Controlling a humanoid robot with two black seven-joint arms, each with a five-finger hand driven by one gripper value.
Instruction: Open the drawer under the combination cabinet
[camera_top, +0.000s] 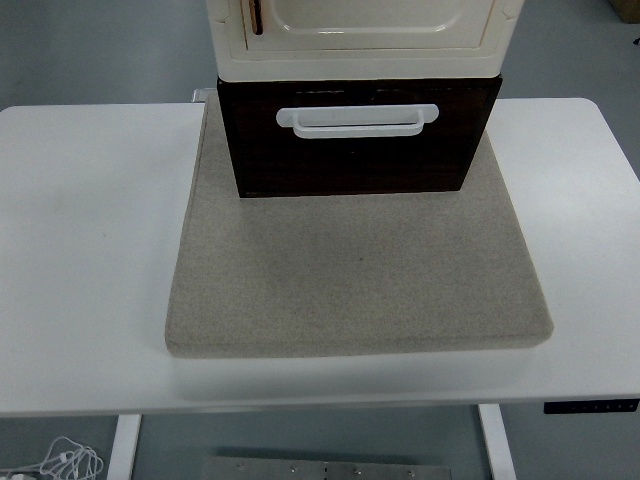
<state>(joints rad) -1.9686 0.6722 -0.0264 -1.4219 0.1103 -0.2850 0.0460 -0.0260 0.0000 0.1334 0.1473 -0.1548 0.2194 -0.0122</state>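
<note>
We see the white table (80, 250) carrying a thick grey felt mat (360, 280), probably there so the furniture does not slide when pulled. At the mat's far end stands the combination cabinet (365, 40), its cream upper unit stacked on the dark brown drawer (355, 150), which sits closed and facing us. The drawer's white handle (358, 120) lies across its upper front, easy to hook from our side. Neither robot hand is in view, so we cannot tell their state.

No robot arm, no robot hand visible
</note>
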